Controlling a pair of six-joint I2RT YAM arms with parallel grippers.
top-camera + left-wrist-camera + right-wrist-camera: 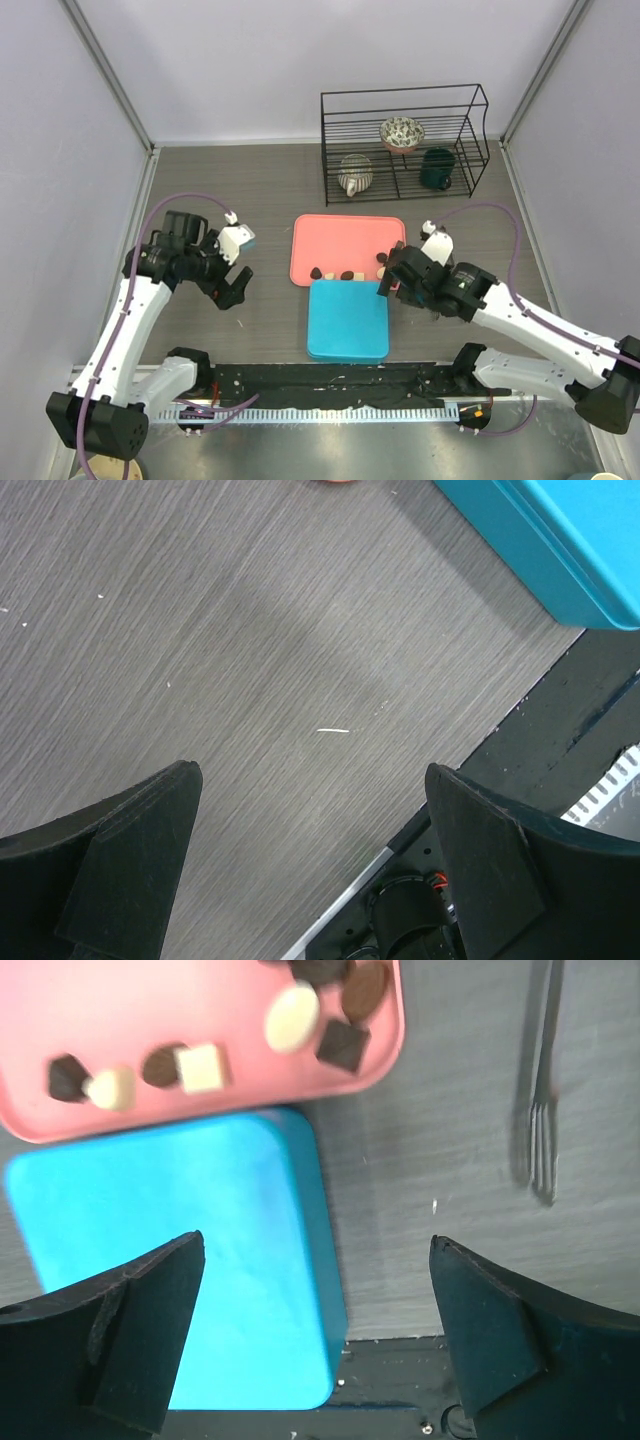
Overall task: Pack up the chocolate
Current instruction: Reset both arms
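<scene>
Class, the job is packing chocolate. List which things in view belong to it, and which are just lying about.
Job: chocolates, pink tray, teal box.
Lying about: rack, bowl, teapot, mug.

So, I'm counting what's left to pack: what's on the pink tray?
Small chocolate pieces, dark, brown and cream, along the near edge of the pink tray; at least seven show in the right wrist view. Overhead, the right end effector covers its near right corner.
</scene>
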